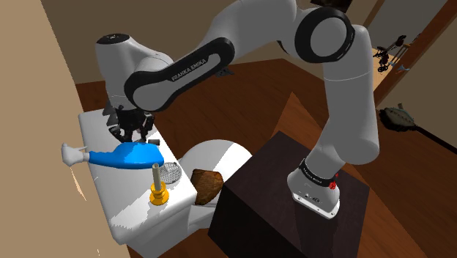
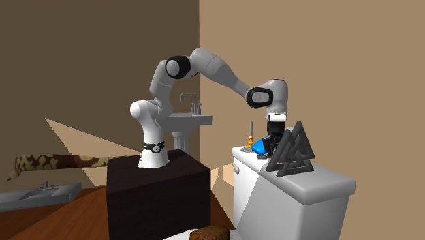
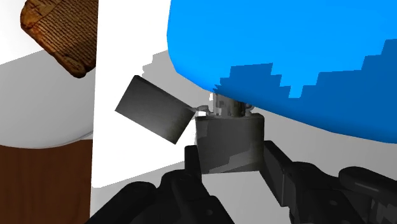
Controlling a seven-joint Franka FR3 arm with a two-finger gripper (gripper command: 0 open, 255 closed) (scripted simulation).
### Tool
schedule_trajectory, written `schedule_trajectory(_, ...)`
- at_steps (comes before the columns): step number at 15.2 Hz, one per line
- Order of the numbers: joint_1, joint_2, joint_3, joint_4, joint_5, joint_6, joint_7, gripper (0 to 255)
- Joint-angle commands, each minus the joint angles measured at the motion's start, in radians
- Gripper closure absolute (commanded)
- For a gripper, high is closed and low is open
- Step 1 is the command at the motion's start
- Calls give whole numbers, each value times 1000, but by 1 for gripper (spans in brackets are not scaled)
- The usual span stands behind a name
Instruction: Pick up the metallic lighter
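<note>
Over the tank, shoulder view: the gripper [image 1: 132,135] hangs low above the white toilet tank lid [image 1: 124,201], just at 12 o'clock of a blue object [image 1: 135,155] with a white end.
Tank lid items, shoulder view: a brass candlestick [image 1: 159,192] stands at 5 o'clock from the gripper, with a mesh strainer [image 1: 170,173] just beside it.
Room, shoulder view: a beige wall [image 1: 36,110] lies at 9 o'clock and a wood floor [image 1: 242,102] at 1 o'clock. The dark box stand [image 1: 256,212] sits at 4 o'clock, and a brown lump [image 1: 206,185] lies on the toilet beside it.
Second exterior view: the gripper [image 2: 272,136] points down at the tank lid [image 2: 313,181]. A dark triangular ornament [image 2: 293,153] stands at its 4 o'clock and the candlestick [image 2: 251,140] at its 9 o'clock.
Room, second exterior view: a tan wall [image 2: 327,61] rises behind the tank. A pedestal sink [image 2: 187,121] stands past the stand [image 2: 156,187].
Wrist view: the grey lighter [image 3: 226,137] lies flat on the tank lid [image 3: 121,159] with its cap flipped open, right against the blue object [image 3: 286,44].
Pincer, wrist view: the gripper [image 3: 230,162] has its fingers [image 3: 191,159] pressed to both sides of the lighter's body, clasping it.
</note>
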Motion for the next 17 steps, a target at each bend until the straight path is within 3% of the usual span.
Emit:
schedule_trajectory(1, -2, 5, -5, -2, -2, -8, 0, 255)
schedule_trajectory(8, -4, 4, -5, -5, -2, -6, 0, 255)
schedule_trajectory(17, -13, -56, 12, 27, 25, -95, -17, 255)
